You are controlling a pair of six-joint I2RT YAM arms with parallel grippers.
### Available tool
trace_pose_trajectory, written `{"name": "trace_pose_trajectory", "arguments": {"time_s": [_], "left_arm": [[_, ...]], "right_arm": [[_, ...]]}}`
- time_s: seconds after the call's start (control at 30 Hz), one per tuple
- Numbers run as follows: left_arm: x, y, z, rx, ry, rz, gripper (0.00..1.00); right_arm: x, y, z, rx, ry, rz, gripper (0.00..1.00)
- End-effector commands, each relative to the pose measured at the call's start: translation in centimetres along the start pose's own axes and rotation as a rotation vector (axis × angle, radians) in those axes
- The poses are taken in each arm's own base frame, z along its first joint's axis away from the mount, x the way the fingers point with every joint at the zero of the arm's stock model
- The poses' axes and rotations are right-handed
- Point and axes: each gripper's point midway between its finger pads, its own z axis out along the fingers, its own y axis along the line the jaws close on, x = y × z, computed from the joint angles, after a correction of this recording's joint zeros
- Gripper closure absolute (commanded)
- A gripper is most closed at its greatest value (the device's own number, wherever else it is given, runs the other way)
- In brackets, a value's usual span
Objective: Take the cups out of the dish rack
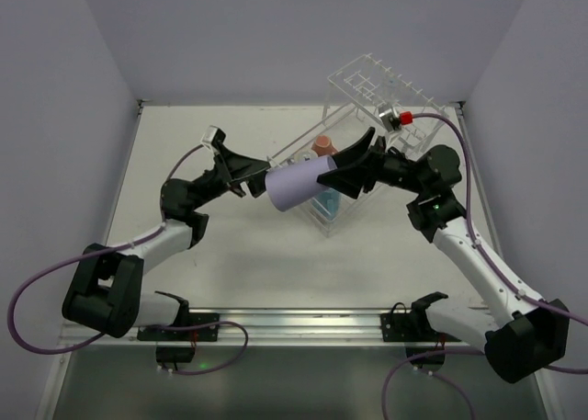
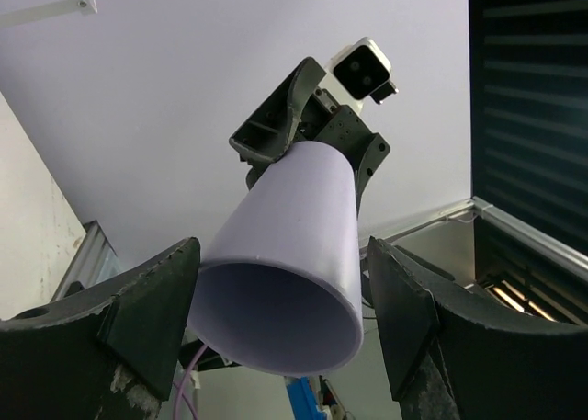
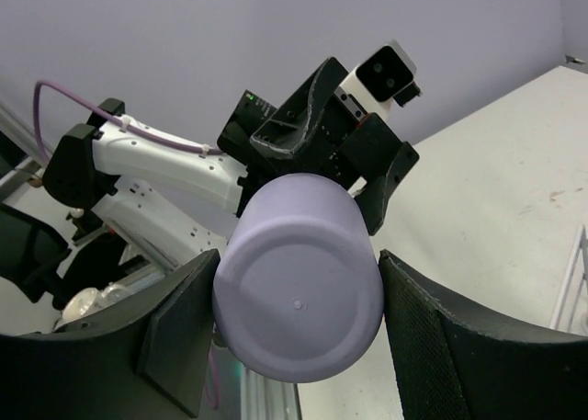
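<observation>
The lavender-purple tapered cup (image 1: 299, 183) hangs sideways above mid-worktop (image 1: 276, 273), beside the clear barred dish rack (image 1: 367, 80), its base clamped in the right claw (image 1: 342, 174), apparently for handover to the left claw (image 1: 265, 183), which straddles its mouth, though I cannot tell whether it grips.
</observation>
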Motion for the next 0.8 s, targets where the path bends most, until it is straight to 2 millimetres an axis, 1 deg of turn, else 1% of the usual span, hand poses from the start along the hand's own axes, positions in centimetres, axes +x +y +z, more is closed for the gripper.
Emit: {"name": "trace_pose_trajectory", "arguments": {"time_s": [0.0,0.13,0.23,0.3,0.4,0.53,0.7,0.77], "left_arm": [[4.2,-5.9,-1.4,0.259,0.128,0.335,0.23],[4.1,-5.7,-1.0,0.218,0.135,0.38,0.23],[4.2,-6.1,-0.7,0.204,0.147,0.416,0.23],[4.0,-5.9,-0.5,0.18,0.151,0.425,0.23],[4.2,-6.1,-0.4,0.172,0.161,0.427,0.23],[4.2,-5.6,-0.6,0.159,0.163,0.401,0.22],[4.4,-5.6,-0.8,0.173,0.165,0.356,0.21],[4.5,-6.0,-0.9,0.195,0.167,0.334,0.2]], "right_arm": [[-0.8,-1.0,-0.7,0.105,-0.017,-0.072,1.0],[-1.1,-1.1,-1.5,0.131,-0.036,-0.093,1.0],[-1.0,-1.6,-1.8,0.142,-0.034,-0.091,1.0],[-1.1,-2.1,-2.0,0.156,-0.041,-0.092,1.0],[-1.3,-2.1,-2.2,0.157,-0.047,-0.097,1.0],[-1.5,-2.3,-2.0,0.151,-0.044,-0.096,1.0],[-1.8,-2.4,-1.5,0.119,-0.057,-0.092,1.0],[-1.4,-2.9,-1.1,0.095,-0.042,-0.053,1.0]]}}
